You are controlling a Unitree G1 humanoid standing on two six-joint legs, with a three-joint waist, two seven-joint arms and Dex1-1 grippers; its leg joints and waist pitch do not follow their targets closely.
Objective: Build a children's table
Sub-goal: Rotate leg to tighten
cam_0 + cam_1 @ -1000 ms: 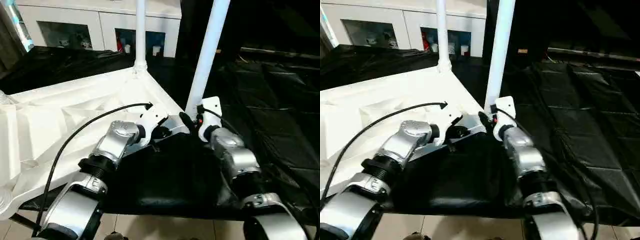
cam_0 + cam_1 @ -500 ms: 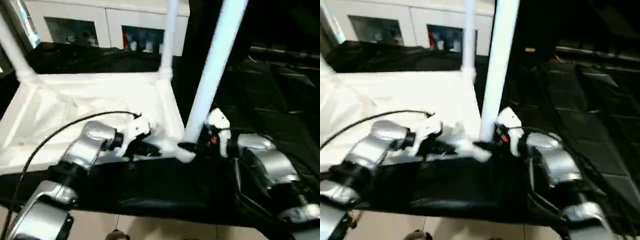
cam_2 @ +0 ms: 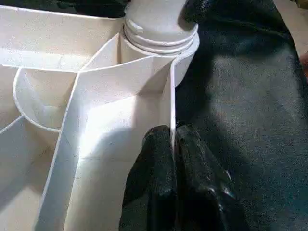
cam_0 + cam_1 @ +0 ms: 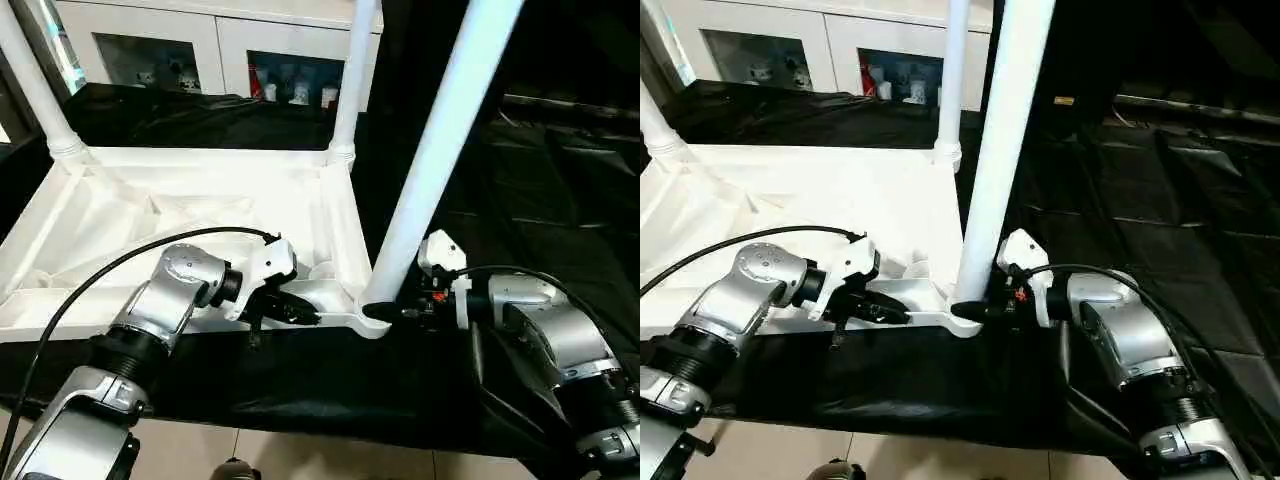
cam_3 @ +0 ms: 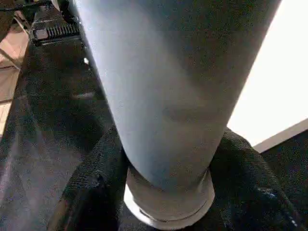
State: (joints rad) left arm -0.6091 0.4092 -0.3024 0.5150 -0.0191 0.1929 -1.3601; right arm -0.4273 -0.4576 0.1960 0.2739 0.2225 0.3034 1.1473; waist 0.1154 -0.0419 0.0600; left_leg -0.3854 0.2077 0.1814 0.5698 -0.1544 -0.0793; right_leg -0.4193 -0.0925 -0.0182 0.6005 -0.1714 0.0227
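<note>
While right jaws straddle leg [image 4: 440, 150], left jaws pinch tabletop [image 4: 150, 215] rim

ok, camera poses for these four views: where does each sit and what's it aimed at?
Left eye: head, looking down at the upturned tabletop; both forearms show.
Right eye: same scene, slightly offset.
Left wrist: along the left gripper, pinching the tabletop's rim.
Right wrist: along the right gripper, at the near leg base.
Shared: both wrist views see that leg's socket end.
</note>
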